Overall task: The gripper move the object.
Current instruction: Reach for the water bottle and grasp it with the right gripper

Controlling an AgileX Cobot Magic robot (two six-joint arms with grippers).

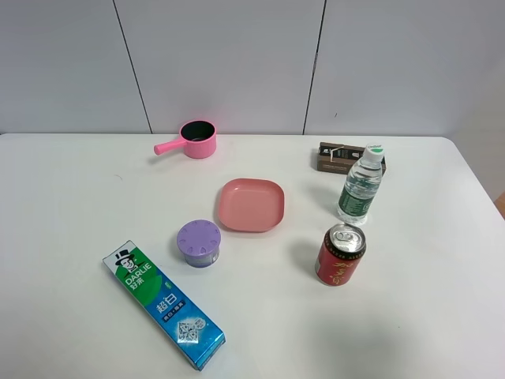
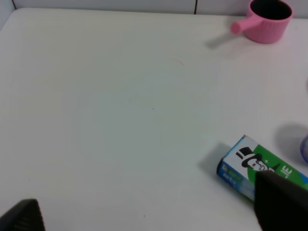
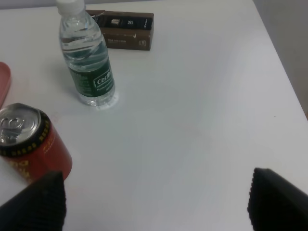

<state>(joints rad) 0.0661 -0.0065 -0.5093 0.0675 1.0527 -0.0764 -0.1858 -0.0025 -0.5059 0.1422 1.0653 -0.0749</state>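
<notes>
A white table (image 1: 71,205) holds a salmon-pink plate (image 1: 250,204). Behind the plate, a brighter pink saucepan (image 1: 197,139) has a dark inside. Left of the plate, a lilac cup (image 1: 199,242) has a dotted lid. Farther that way lies a toothpaste box (image 1: 162,303), green, blue and white with a top-hatted face. Right of the plate are a clear bottle (image 1: 360,187) with green label and white-green cap, a red can (image 1: 341,254) with gold markings and silver top, and a dark brown box (image 1: 339,157).

White table (image 1: 71,197), grey panelled wall (image 1: 229,63)
</notes>
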